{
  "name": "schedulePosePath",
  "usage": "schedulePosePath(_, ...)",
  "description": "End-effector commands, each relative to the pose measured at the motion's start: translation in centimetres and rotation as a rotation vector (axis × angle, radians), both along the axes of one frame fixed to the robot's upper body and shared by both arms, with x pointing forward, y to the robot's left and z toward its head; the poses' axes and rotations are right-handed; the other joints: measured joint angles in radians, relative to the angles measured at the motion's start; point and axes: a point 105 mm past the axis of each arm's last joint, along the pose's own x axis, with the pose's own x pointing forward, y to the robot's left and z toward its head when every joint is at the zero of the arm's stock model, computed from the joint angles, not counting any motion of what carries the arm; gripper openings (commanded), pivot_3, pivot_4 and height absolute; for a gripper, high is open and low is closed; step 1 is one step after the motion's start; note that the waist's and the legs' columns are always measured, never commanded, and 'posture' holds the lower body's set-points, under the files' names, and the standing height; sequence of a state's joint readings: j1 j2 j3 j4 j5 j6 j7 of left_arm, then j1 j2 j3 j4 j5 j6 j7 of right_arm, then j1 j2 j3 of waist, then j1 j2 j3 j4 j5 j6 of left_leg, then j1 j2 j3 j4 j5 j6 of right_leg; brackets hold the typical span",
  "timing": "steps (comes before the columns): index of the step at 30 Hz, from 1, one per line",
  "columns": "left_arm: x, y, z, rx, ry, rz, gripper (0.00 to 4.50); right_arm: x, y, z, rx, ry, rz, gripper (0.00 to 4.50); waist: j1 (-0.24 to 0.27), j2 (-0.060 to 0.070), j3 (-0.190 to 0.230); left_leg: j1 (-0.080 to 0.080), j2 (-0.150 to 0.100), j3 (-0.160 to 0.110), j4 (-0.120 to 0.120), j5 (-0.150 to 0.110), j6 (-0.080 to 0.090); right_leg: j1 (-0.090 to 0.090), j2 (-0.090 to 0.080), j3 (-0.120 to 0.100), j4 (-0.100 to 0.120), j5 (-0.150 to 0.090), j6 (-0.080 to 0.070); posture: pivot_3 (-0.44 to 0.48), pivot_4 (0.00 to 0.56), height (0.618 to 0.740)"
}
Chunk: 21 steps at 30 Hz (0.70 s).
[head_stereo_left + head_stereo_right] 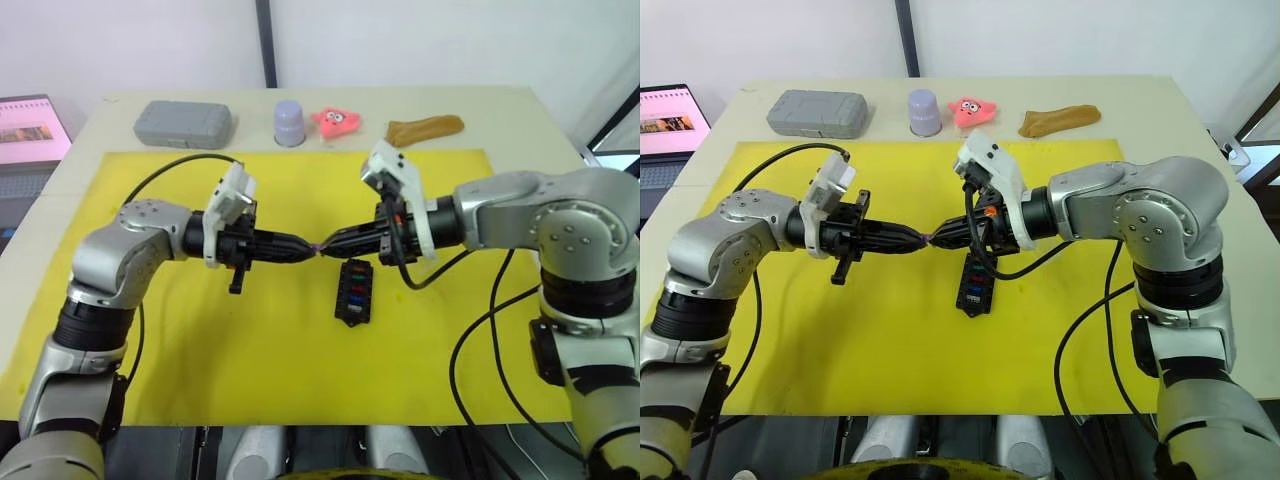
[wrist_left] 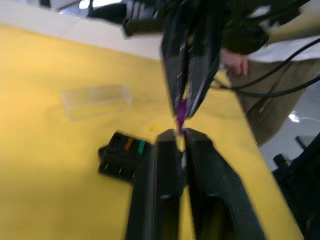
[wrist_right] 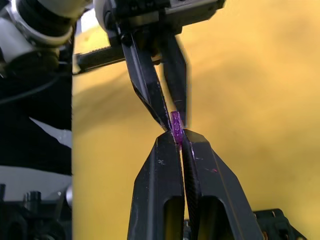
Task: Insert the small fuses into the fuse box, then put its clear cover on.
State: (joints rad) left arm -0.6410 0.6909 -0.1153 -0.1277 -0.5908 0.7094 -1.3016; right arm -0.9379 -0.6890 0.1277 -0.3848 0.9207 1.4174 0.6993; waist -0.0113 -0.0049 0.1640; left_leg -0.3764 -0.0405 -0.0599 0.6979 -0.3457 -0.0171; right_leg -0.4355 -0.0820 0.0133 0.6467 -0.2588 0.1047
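Right wrist view: right gripper (image 3: 178, 135) pinched together on one end of a purple fuse (image 3: 176, 122), left gripper (image 3: 170, 117) nipping the other end, fingers nearly together. Seen tip to tip from the head camera, above the yellow mat (image 1: 180, 340), just behind the black fuse box (image 1: 355, 292). Fuse's long axis in line with both sets of fingers, roughly level. Which claw bears the load: cannot tell. Box lying lengthwise away from the robot, several coloured fuses seated. Clear cover (image 2: 96, 100) flat on the mat, apart from the box.
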Motion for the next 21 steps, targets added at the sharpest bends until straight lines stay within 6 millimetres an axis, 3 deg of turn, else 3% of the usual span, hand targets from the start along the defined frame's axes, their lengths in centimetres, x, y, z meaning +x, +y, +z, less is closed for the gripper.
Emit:
schedulePosePath(1,0.6,-0.3,-0.4,0.086,-0.092,0.017,2.39,0.7,-0.9,0.4,-0.032,-0.161,-0.003,0.00,0.000,0.000,0.000,0.000,0.000,0.000,0.000,0.000,0.000,0.000,0.000,0.000,0.000,0.000,0.000,0.000,0.150,0.740)
schedulePosePath(5,1.7,-0.8,-3.8,0.212,-0.182,0.036,4.46,1.6,-2.3,-0.9,-0.058,-0.284,0.008,0.00,0.000,0.000,0.000,0.000,-0.001,0.000,0.000,-0.001,0.002,0.001,0.000,0.000,-0.001,0.000,0.000,0.000,0.150,0.740)
schedulePosePath(8,2.7,-1.7,-5.5,0.209,-0.221,0.038,4.46,2.3,-3.3,-2.9,-0.057,-0.332,0.010,0.00,0.000,0.000,0.000,0.000,0.000,0.001,0.000,0.000,0.000,0.001,0.000,0.000,0.000,0.000,0.000,0.000,0.150,0.740)
schedulePosePath(11,3.0,-2.7,-5.6,0.156,-0.216,0.030,4.46,2.6,-4.1,-4.4,-0.067,-0.332,0.007,0.00,0.000,-0.001,0.000,0.000,0.000,0.001,0.000,0.000,0.000,0.001,0.000,0.000,0.000,0.000,0.000,0.000,0.150,0.740)
schedulePosePath(21,3.6,-4.0,-6.2,0.146,-0.280,-0.018,4.46,3.1,-4.8,-5.8,-0.060,-0.306,0.007,0.00,0.000,-0.001,0.000,0.000,0.000,0.001,0.000,0.000,0.000,0.001,0.001,0.000,0.000,0.000,0.000,0.000,0.150,0.740)
